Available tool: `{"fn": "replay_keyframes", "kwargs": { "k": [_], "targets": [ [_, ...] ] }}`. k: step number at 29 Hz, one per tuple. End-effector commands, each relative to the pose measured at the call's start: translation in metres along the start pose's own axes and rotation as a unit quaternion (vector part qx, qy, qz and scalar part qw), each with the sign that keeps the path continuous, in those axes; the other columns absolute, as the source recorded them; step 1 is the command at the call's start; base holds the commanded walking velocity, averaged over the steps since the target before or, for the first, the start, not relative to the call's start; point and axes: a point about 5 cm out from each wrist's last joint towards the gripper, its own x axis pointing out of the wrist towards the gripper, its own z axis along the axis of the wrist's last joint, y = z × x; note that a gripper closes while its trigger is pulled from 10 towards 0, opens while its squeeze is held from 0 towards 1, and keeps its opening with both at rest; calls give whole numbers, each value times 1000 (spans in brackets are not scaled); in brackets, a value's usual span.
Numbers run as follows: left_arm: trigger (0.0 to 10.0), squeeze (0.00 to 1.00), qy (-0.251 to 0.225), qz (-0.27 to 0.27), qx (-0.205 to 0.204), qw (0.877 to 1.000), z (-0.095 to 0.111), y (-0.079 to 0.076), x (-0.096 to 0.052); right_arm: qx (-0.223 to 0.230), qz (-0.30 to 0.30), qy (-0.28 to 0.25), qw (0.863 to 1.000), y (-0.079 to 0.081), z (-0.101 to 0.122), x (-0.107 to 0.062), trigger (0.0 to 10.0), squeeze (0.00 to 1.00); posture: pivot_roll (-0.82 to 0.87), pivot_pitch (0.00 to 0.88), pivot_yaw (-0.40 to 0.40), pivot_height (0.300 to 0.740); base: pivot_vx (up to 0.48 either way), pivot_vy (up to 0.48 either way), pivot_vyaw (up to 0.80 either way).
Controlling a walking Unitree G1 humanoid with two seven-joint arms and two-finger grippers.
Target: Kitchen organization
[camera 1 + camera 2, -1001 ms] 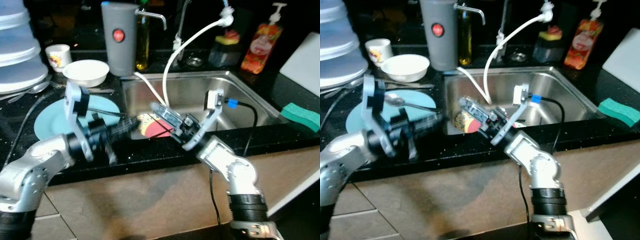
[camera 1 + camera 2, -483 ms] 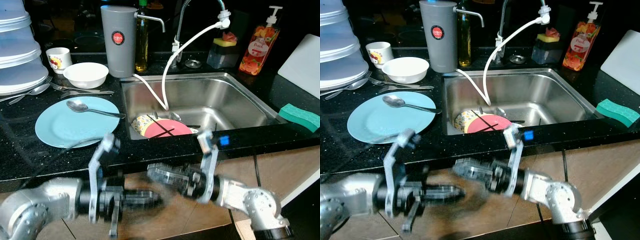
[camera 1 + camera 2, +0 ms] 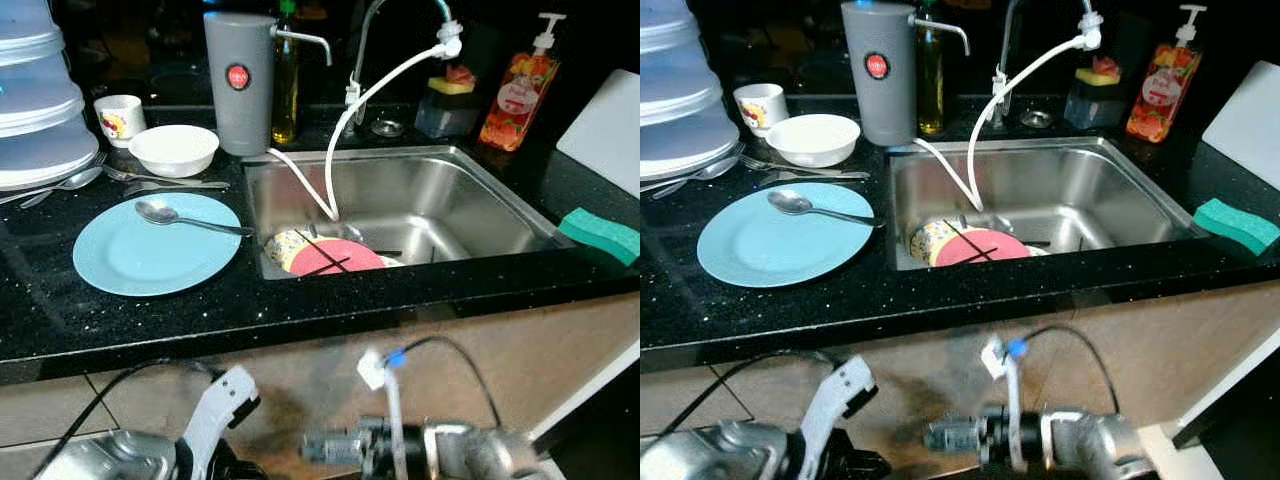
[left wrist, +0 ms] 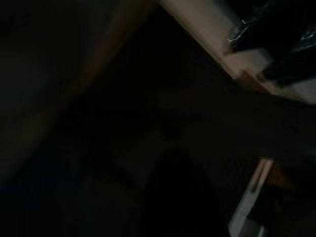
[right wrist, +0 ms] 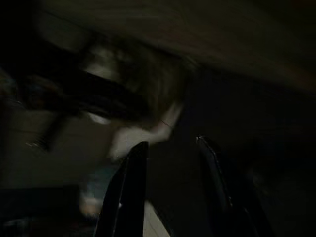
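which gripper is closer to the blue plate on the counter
Left, though neither is close. The left gripper hangs low in front of the cabinet, below the blue plate. The right gripper hangs equally low but farther right, under the sink.

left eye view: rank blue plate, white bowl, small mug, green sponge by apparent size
1. blue plate
2. white bowl
3. green sponge, close to the bowl and partly cut by the frame edge, so unsure
4. small mug
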Motion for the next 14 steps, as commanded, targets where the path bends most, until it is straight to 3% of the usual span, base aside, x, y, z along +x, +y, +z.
{"fn": "replay_keyframes", "kwargs": {
  "k": [1,4,5,6,8,11,13,14],
  "targets": [
    [10000,0,24,46,-29,998,-17,10,6,-1,-59,19,998,-13,-9,2,10000,0,61,103,-44,740,0,0,0],
    [10000,0,44,92,-44,994,-39,19,18,2,-128,24,991,-29,-20,8,10000,0,61,104,-45,740,0,0,0],
    [10000,0,51,113,-71,990,-49,23,23,-5,-163,25,986,-36,-25,10,10000,0,58,103,-44,740,0,0,0],
    [10000,0,51,113,-71,990,-49,23,23,-5,-163,25,986,-36,-25,10,10000,0,58,103,-44,740,0,0,0],
    [10000,0,55,141,-103,983,-65,28,31,-23,-220,28,975,-46,-34,12,10000,0,58,103,-44,740,0,0,0],
    [10000,0,53,154,-113,980,-74,29,36,-34,-244,32,969,-50,-40,14,10000,0,58,103,-44,740,0,0,0],
    [10000,0,40,163,-117,979,-80,29,41,-42,-260,31,964,-53,-45,16,10000,0,51,99,-37,740,0,0,0],
    [10000,0,9,194,-129,972,-88,33,51,-41,-289,21,956,-58,-54,20,10000,0,53,97,-25,740,0,0,0]
  ]
}}
